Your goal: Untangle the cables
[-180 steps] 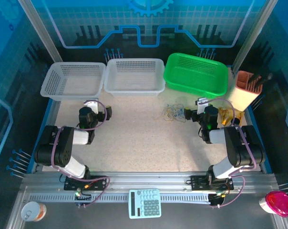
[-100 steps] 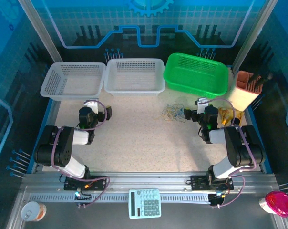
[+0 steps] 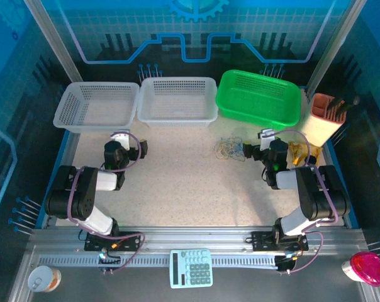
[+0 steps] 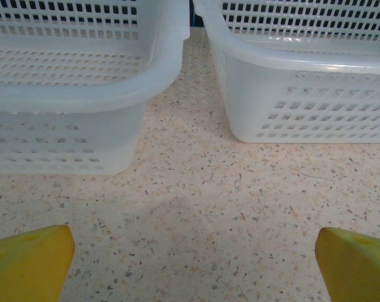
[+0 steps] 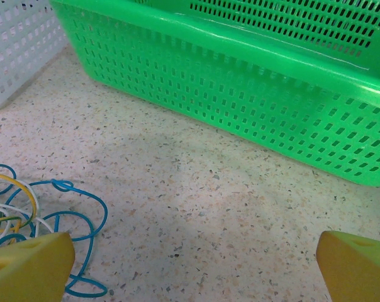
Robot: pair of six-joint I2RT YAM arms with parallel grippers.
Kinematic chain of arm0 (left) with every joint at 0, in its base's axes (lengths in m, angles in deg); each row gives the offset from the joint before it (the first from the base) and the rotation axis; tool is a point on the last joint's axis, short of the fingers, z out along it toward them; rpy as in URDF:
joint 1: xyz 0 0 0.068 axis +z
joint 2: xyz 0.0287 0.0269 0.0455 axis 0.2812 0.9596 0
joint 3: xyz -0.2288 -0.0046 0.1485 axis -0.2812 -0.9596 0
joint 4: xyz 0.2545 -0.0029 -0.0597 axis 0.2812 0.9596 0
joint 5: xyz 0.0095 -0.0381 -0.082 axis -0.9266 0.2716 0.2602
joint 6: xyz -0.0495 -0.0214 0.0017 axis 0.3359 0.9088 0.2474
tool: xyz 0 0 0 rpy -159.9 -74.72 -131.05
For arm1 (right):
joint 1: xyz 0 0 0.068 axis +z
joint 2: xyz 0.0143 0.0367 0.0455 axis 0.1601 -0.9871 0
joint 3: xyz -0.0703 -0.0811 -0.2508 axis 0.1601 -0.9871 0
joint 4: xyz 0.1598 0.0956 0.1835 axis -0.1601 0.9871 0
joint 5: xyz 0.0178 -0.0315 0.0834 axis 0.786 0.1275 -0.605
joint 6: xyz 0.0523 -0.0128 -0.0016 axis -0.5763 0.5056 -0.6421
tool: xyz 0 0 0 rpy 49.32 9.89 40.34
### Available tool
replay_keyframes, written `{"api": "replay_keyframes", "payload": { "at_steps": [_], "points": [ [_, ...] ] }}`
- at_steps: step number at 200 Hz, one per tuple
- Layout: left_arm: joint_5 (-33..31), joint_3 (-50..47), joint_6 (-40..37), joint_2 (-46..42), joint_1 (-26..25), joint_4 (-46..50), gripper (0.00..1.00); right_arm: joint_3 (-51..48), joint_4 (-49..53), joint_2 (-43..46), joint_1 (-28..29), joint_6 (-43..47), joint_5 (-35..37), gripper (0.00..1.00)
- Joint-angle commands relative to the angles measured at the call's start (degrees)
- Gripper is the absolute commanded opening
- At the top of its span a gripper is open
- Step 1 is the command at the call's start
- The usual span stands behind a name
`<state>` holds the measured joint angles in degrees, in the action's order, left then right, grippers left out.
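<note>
The thin, loopy cables in blue, white and yellow lay in one messy bunch on the speckled, sandy table top. The bunch sat just in front of the near left corner of the green plastic basket with holes, and right beside the right gripper.

Seen from the right wrist, the cables were down in the left corner. A blue loop curled around next to one yellow fingertip. I could not tell if it touched that fingertip. The right gripper was spread wide, and it held nothing. There was just table between its two tips. The green basket stood across the top of that view.

The left gripper was on the other side of the table, well apart from the cables. It pointed at the gap between two white plastic baskets with holes. One white basket was on the left, and the other white basket was in the middle. Seen from the left wrist, the left gripper was spread wide too. Its yellow fingertips sat in the two bottom corners, with nothing held between them.

A small light blue calculator lay on the metal rail near the arm bases.
</note>
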<state>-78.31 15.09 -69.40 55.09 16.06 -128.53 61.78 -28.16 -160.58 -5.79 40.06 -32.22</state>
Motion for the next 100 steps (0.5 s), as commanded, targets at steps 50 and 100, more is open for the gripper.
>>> {"api": "replay_keyframes", "payload": {
  "at_steps": [50,100],
  "points": [
    [-0.1,0.4,0.3,-0.4,0.3,-1.6,0.99,0.6,-1.2,1.0,0.0,-0.6,-0.5,1.00],
    [-7.8,0.4,2.8,-8.6,0.3,5.3,0.99,-0.4,8.8,15.8,2.9,1.3,3.4,1.00]
  ]
}}
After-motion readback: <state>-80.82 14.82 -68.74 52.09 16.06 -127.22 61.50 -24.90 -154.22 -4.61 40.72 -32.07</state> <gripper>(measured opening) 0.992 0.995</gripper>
